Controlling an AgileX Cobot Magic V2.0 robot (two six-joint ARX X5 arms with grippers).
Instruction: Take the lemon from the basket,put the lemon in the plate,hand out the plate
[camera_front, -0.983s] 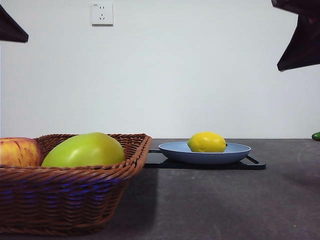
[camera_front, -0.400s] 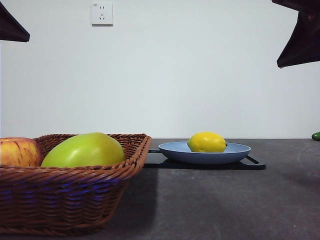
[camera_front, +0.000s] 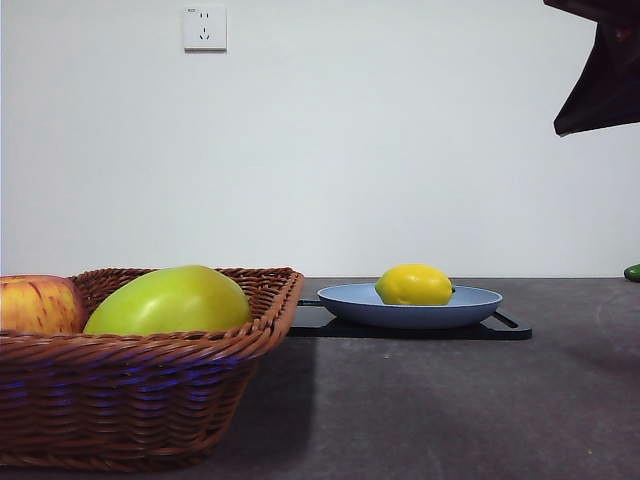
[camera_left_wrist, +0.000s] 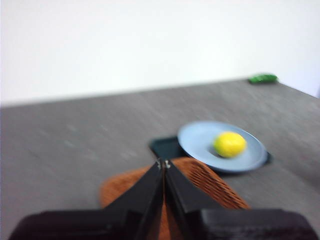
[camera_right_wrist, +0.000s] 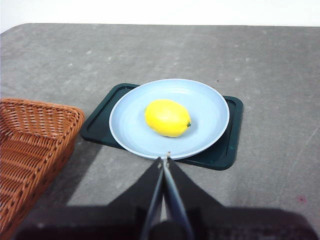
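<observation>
- The lemon (camera_front: 413, 284) is bright yellow.
- The plate (camera_front: 350, 301) is light blue.
- The tray (camera_right_wrist: 227, 150) is dark green.
- The basket (camera_front: 140, 400) is brown and woven.
- The big fruit (camera_front: 168, 300) is yellow-green.

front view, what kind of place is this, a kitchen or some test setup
Most likely an indoor test bench, not a kitchen: a bare white wall with one power socket, a plain dark grey table, and staged props only, a basket of fruit and a lemon on a plate.
</observation>
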